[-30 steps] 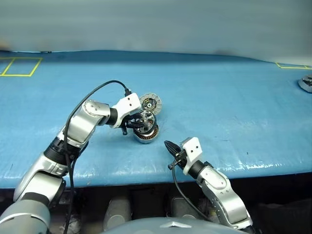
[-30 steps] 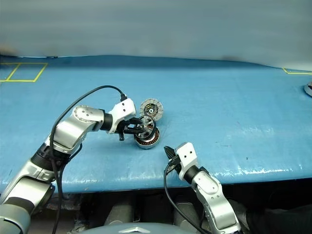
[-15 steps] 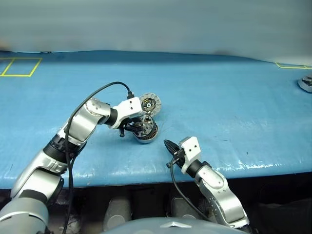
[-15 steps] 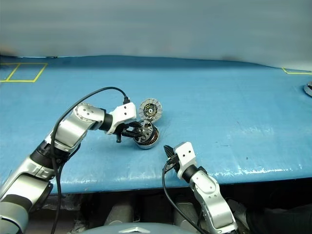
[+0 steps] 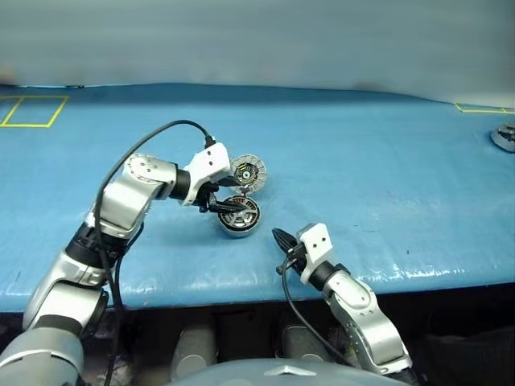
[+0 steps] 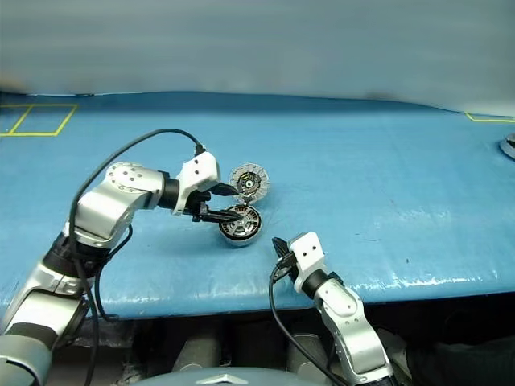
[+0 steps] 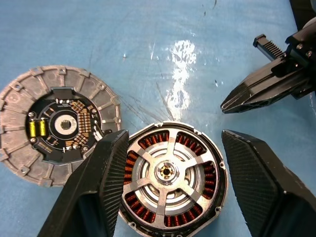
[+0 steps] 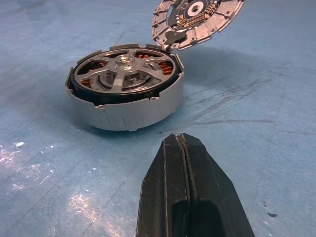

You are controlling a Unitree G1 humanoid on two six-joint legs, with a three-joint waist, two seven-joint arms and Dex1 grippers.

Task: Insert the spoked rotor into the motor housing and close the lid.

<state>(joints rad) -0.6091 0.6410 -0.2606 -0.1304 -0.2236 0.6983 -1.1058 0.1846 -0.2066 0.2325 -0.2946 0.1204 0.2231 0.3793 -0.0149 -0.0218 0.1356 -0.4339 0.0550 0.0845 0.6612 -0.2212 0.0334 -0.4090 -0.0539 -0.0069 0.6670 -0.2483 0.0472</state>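
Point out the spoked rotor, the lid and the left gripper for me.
spoked rotor (image 7: 167,172), left wrist view: central hub.
lid (image 7: 65,125), left wrist view: dark centre of its inner face.
left gripper (image 7: 173,163), left wrist view: midway between its open fingertips.

Before us lies a blue-covered table, its surface glossy and lightly scuffed. We see yellow tape outlines at its far left corner and another at far right. At the right edge sits what may be a small metal part.
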